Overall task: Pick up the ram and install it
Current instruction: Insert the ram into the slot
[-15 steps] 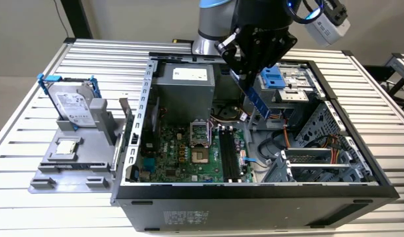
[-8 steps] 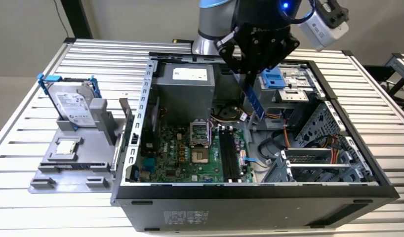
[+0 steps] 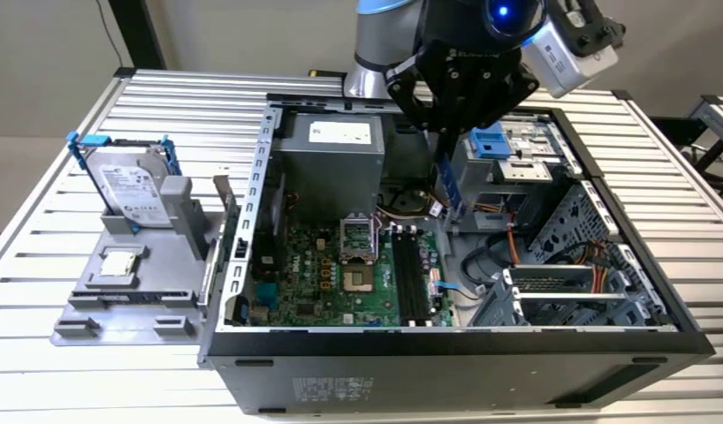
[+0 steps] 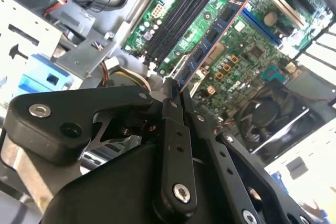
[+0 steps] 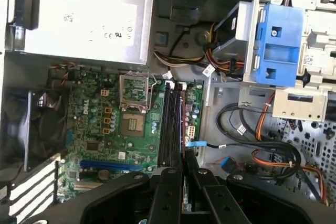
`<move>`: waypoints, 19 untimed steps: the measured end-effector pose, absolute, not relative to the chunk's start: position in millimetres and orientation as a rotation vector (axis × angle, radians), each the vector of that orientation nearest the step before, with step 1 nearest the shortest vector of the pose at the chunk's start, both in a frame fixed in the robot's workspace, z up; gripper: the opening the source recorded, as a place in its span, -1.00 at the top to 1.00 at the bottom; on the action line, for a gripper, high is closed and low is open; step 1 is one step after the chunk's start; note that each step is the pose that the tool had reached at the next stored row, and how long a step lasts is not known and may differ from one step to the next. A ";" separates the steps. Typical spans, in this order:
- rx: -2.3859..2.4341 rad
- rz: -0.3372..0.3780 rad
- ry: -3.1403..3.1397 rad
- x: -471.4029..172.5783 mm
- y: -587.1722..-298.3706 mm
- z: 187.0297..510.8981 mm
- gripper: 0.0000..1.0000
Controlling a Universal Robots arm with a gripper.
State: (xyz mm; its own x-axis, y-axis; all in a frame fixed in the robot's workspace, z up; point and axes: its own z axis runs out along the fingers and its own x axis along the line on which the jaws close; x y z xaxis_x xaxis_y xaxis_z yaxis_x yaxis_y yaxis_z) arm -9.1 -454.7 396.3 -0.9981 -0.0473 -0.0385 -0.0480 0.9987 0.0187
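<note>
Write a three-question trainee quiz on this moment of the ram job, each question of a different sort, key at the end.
1. True or false: the end effector is shut on the long, thin blue circuit-board ram stick.
2. Where is the silver boxy hard drive in its blue-handled frame?
A) In the end effector
B) Upright on the grey holder, outside the open black computer case
C) Lying flat inside the case
3. Short answer: is the ram seated in the long black plastic slots on the green motherboard?

Key: 1 true; 2 B; 3 no, it is held above them.
</note>
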 end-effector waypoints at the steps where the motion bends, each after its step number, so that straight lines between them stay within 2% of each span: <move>1: -0.048 0.030 3.103 -9.1 -454.7 396.0 1.00; 19: 0.058 0.028 3.106 -5.2 -454.3 371.7 1.00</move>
State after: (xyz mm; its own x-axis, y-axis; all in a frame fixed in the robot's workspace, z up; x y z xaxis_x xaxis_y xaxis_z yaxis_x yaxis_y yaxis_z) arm -5.2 -454.3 371.7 -0.9987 0.0379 -0.0347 0.0373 0.9991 0.0189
